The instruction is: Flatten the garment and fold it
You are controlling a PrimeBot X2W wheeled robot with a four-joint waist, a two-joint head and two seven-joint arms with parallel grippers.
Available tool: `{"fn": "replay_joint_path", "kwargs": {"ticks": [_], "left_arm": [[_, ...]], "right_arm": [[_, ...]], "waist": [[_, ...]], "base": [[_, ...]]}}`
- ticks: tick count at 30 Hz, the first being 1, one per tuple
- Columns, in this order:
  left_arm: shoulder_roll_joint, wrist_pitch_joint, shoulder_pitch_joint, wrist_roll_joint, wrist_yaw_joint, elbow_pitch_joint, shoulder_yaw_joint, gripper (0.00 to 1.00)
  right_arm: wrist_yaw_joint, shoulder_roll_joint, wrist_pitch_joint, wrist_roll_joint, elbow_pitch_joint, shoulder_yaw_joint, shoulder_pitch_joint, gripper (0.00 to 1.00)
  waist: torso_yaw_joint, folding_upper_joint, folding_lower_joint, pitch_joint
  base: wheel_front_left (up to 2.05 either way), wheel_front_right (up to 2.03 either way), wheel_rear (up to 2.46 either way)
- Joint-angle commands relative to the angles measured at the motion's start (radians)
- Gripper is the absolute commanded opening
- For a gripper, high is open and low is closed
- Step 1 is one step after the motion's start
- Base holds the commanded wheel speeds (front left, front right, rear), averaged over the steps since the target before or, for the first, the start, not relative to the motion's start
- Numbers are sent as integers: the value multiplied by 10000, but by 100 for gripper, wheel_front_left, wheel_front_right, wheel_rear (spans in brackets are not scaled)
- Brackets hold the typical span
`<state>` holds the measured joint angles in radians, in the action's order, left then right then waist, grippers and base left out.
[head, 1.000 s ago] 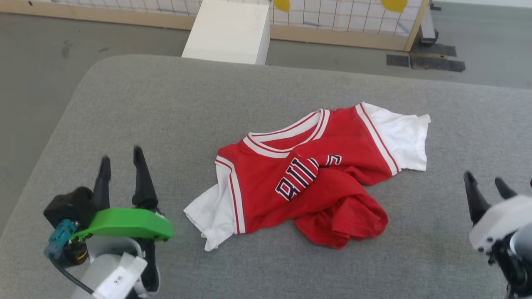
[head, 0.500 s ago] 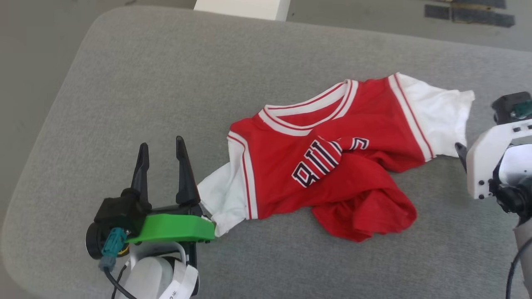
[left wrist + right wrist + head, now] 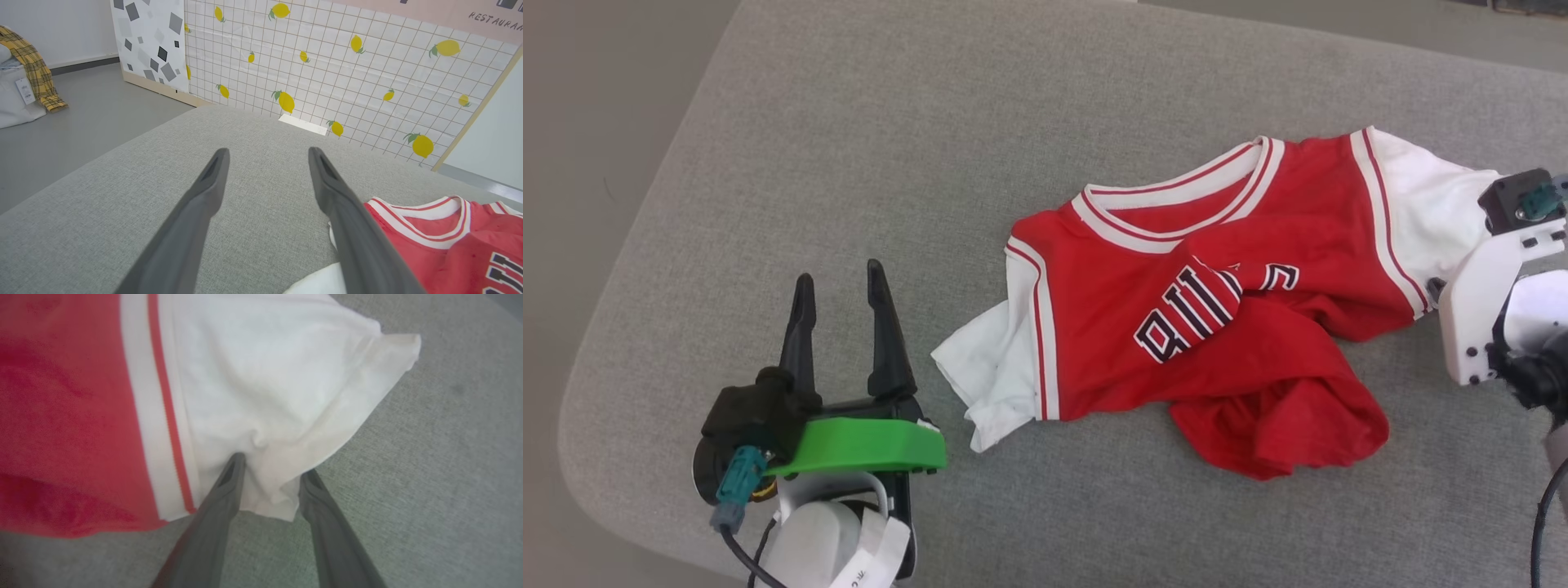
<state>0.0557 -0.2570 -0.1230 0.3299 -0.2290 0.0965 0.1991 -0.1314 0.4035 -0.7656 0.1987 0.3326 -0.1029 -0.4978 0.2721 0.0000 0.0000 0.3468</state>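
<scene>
From the head camera, the garment lies crumpled on a grey cushion, chest up, its striped collar on the side away from the robot. The black lettering is creased by a fold, and the red lower body is bunched into a heap at the edge of the garment nearest the robot. The left-hand sleeve spreads out white at the garment's left end. The left gripper stands just left of that sleeve, not touching it, with its jaws apart and nothing between them. At the garment's other end, the right gripper sits against the right-hand sleeve, with most of its fingers hidden behind its white mount. In the left wrist view, the two dark fingers are spread wide over bare cushion, with the garment to their right. Its collar and a corner of white sleeve lie just beside the right finger. Beyond the garment stands a grid-patterned wall panel with lemons, and a yellow plaid cloth hangs well off to the garment's left. In the right wrist view, the right gripper's jaws are parted and straddle the lower edge of the white sleeve. One fingertip presses into the cloth beside the red-and-white trim, the other meets the sleeve's hem, and the cloth between them is not pinched.
</scene>
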Motion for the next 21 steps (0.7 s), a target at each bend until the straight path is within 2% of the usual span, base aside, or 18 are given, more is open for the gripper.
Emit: {"fn": "replay_joint_path", "kwargs": {"ticks": [1,6,9,15,16,17,21], "left_arm": [[-52,-47,16,54,6,-120,5,100],[-53,-47,159,217,101,-566,-10,100],[-53,-47,256,295,167,-781,-66,100],[-54,-47,402,465,356,-1378,-142,100],[-54,-43,387,475,398,-1618,-87,100],[-54,16,341,496,433,-1821,-39,100],[151,1272,-320,643,635,-2743,198,100]], "right_arm": [[7,-129,-159,294,344,-116,785,0],[7,65,354,974,-605,1002,1965,0],[7,54,252,1156,-1272,1635,3032,0],[7,-537,-157,1190,-2411,2645,4597,0],[7,-718,-64,1203,-2565,2799,4648,18],[7,-840,41,1179,-2683,2905,4669,100],[7,-1505,566,1228,-3167,3453,4551,100]], "waist": [[-176,0,0,-252],[-478,0,0,-740],[-655,0,0,-988],[-1078,0,0,-1200],[-1137,0,0,-1210],[-1170,0,0,-1216],[-1321,0,0,-1242]], "base": [[0,0,0],[0,0,0],[0,0,0],[0,0,0],[0,0,0],[0,0,0],[0,0,0]]}}
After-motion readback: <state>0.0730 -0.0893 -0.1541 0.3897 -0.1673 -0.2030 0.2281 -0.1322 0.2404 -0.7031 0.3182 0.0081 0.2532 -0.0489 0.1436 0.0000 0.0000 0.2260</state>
